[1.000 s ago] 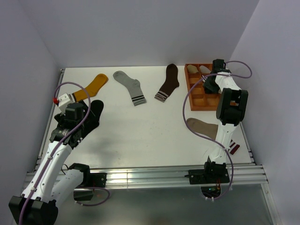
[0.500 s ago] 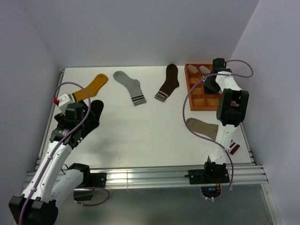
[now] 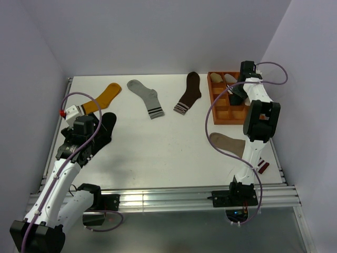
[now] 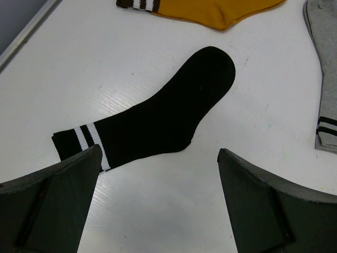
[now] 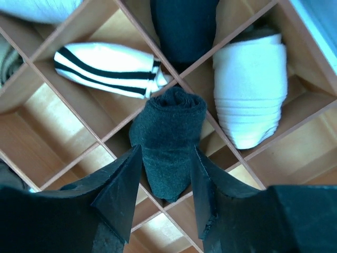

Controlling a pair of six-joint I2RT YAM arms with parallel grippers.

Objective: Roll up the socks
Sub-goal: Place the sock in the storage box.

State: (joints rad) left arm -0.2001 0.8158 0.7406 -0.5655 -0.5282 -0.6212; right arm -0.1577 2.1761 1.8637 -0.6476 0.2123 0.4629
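- Hovering over the wooden compartment tray [image 3: 212, 100], the right gripper [image 5: 166, 153] is seen partly closed and empty above the rolled charcoal sock [image 5: 171, 118], which is resting in a compartment.
- Well left of the tray, the left gripper [image 4: 159, 158] is held wide open and empty above the flat black striped-cuff sock [image 4: 152, 121].
- The taupe sock [image 3: 226, 141] is laid flat just in front of the tray.

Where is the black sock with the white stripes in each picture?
Top external: black striped sock at the left, partly under the left arm.
Left wrist: in the middle of the picture.
Right wrist: not in it.
Shared landmark: the yellow sock, just past its toe in both.
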